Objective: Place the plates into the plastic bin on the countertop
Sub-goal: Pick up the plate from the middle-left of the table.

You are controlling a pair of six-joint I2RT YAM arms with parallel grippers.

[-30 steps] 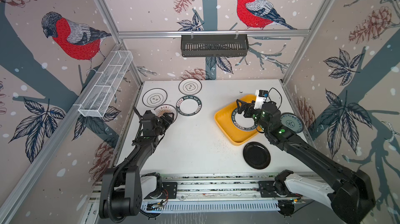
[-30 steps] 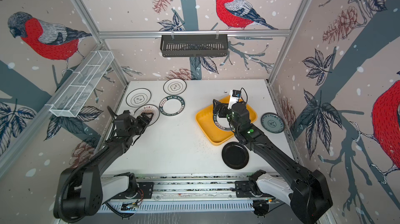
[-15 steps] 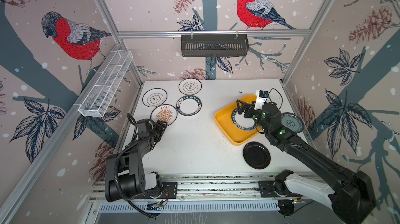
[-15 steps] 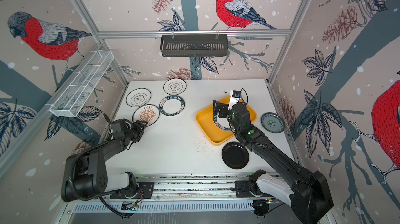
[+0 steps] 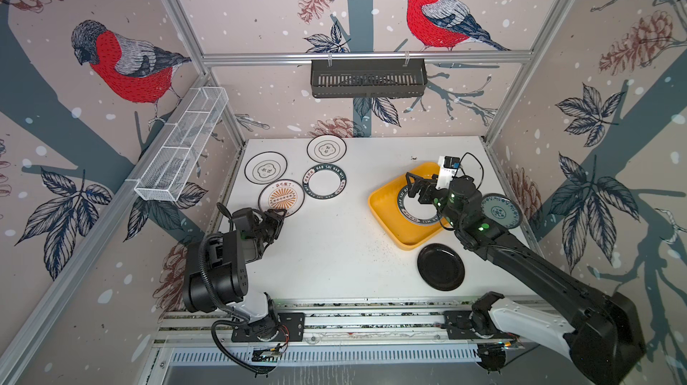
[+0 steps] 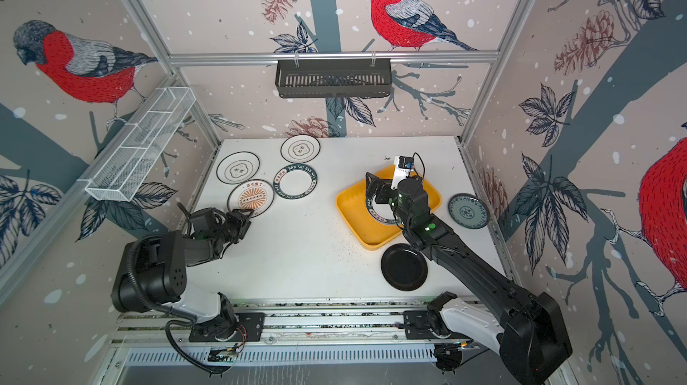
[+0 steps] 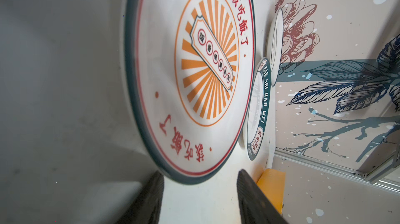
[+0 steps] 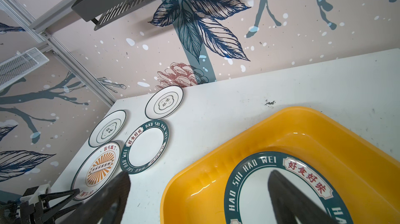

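The round white plate with an orange sunburst and red lettering (image 5: 281,198) lies flat on the white speckled countertop (image 5: 334,249), at about nine o'clock from the counter's middle, taking twelve as the back wall. The left gripper (image 5: 278,216) sits at that plate's six o'clock edge, rolled on its side. In the left wrist view its fingers (image 7: 151,197) stand partly apart with the rim between them, and nothing is pinched yet. That roll probably lets one finger slip under the raised lip while the other presses on top, since a flat plate offers no other hold.

At the sunburst plate's two o'clock, rim to rim, lies a round white plate with a dark green lettered rim (image 5: 324,183); I cannot tell whether they touch. A white plate with a black flower outline (image 5: 265,167) lies at eleven, and a second like it (image 5: 326,148) lies farther back. Only the near edge is free, which likely explains the approach from there. The counter's nine o'clock edge is close, so the open way out is up and toward three.

The shallow yellow plastic bin (image 5: 384,212) sits askew at three o'clock and holds another lettered-rim plate (image 8: 257,162). The right gripper (image 5: 417,187) hovers over that plate, spread wide and empty. A blue-green patterned plate (image 5: 500,211) lies at the bin's three o'clock, and a plain black plate (image 5: 440,267) at its five.
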